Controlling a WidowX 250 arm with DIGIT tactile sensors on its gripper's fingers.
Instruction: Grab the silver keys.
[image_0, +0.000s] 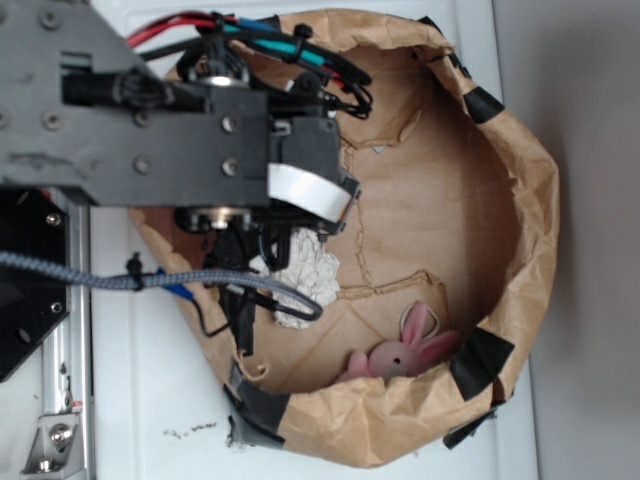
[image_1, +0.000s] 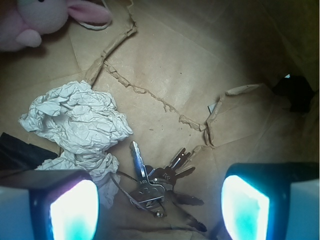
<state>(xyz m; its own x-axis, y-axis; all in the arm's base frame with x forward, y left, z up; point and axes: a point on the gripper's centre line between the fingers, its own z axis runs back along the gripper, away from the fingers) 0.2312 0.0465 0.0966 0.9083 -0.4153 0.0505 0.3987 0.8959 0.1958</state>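
Wrist view: silver keys lying between spread gripper fingers, on brown paper.

The gripper (image_1: 160, 207) has its jaws wide apart; its two pale, glowing fingers (image_1: 74, 210) sit at the bottom corners of the view. The silver keys (image_1: 155, 179) lie fanned on the creased brown paper floor (image_1: 200, 60), roughly midway between the fingers. A crumpled white paper wad (image_1: 75, 122) rests just left of the keys, its lower edge close to them. A pink plush rabbit (image_1: 40, 20) sits in the top-left corner, well apart from the keys.
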